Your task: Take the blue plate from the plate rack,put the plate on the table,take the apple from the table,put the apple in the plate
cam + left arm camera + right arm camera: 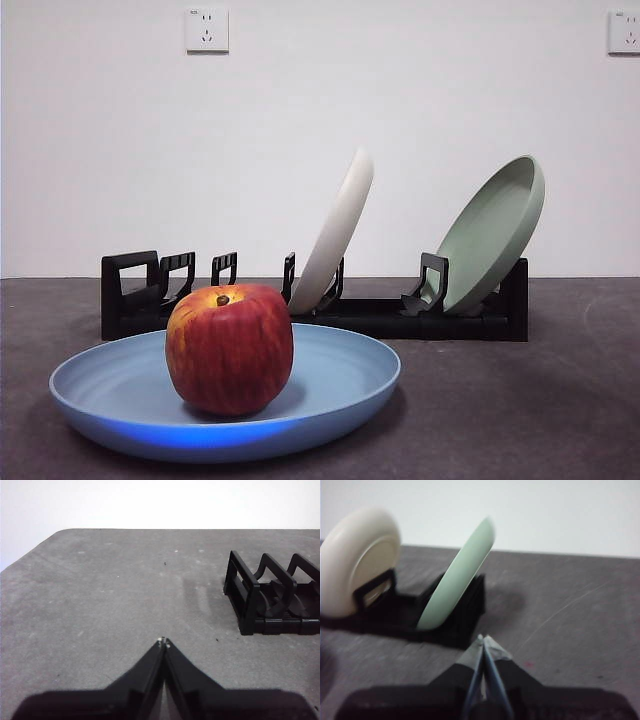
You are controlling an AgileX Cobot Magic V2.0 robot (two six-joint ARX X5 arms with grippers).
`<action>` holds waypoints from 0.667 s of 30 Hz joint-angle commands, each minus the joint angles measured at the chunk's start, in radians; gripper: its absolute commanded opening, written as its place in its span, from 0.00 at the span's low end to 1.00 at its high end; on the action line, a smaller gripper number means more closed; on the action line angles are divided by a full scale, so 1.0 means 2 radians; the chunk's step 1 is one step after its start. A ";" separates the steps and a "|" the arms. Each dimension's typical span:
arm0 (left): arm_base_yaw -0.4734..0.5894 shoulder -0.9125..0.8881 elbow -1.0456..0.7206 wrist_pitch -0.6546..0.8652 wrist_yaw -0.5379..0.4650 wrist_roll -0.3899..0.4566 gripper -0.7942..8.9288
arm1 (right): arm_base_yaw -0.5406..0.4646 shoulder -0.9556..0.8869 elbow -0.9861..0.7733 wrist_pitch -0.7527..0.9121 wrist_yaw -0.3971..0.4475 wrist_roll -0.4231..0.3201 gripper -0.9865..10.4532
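While the apple [229,348] sits stem-up in the blue plate [340,375] on the table [520,400], clear of the plate rack [455,318], we've got left gripper [163,641] and right gripper [483,638] pinched closed, holding nothing, over open tabletop.

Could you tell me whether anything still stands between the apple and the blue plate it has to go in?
Nothing visible does: the apple already sits inside the blue plate, which lies flat on the table in front of the plate rack. Both end effectors are shut and away from it.

White wall [320,130], two sockets [207,30] (upper corners)
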 commanded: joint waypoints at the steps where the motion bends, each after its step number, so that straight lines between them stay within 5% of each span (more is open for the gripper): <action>1: 0.001 -0.001 -0.007 0.002 -0.001 -0.004 0.08 | 0.009 -0.021 -0.009 -0.006 0.002 0.009 0.09; 20: 0.001 -0.001 -0.007 0.002 -0.001 -0.004 0.08 | 0.009 -0.017 -0.008 -0.056 0.001 0.047 0.09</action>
